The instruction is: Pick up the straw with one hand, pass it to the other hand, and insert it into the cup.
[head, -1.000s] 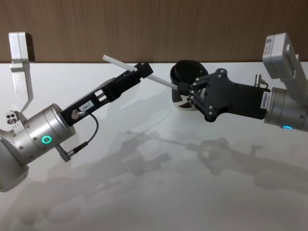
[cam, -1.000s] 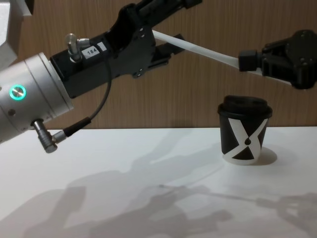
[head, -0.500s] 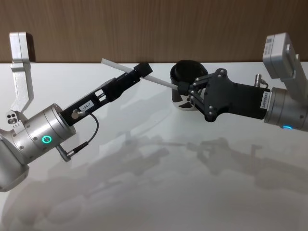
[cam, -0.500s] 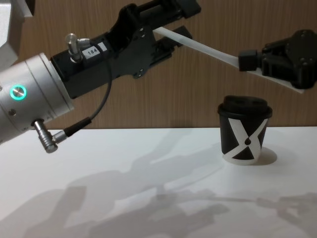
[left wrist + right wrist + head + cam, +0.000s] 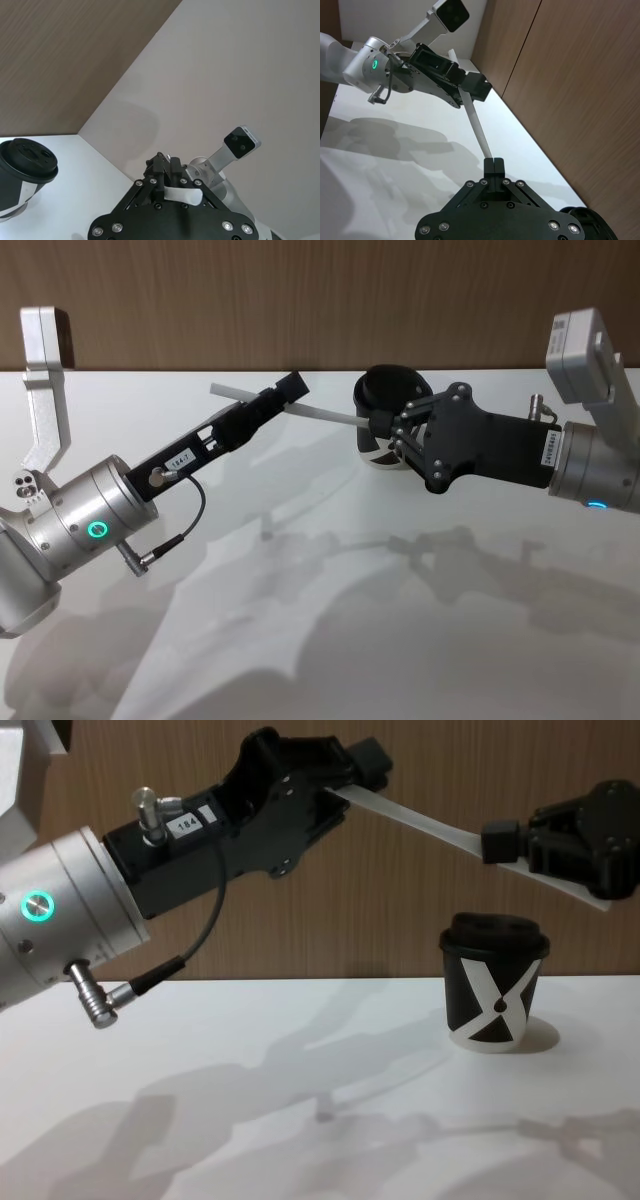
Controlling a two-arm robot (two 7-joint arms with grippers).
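White straw [image 5: 325, 416]: held in the air above the tabletop, spanning the gap between both grippers – one end at each.
Right gripper [image 5: 383, 424]: fingers pressed together on the straw's end, just above the cup's lid; the right wrist view shows the straw running straight out from its closed tips [image 5: 492, 165].
Left gripper [image 5: 283, 392]: closed around the straw's other end – the chest view shows its fingers clamped over it, a short stub of straw poking out past them in the head view.
Cup [image 5: 494, 983]: upright near the tabletop's far edge, towards the right, lid on, directly below the right gripper in the chest view.
Step in hand: the pass itself, judged from both grippers gripping at once. The straw is not yet in the cup.
Doing it well: let only one gripper give way, and only once the other has a firm pinch; neither arm should pull while both hold, or the thin straw may bend or kink.
Release: the giving fingers should spread fully and back off along the straw's line, so they do not drag it sideways.
Afterwards: the receiving gripper holds near one end, which leaves a long free length – good for reaching the lid's opening [image 5: 38, 156], but it will wobble, so slow moves suit it.
Risk: a pinch at the very tip could slip when the straw is tipped upright.
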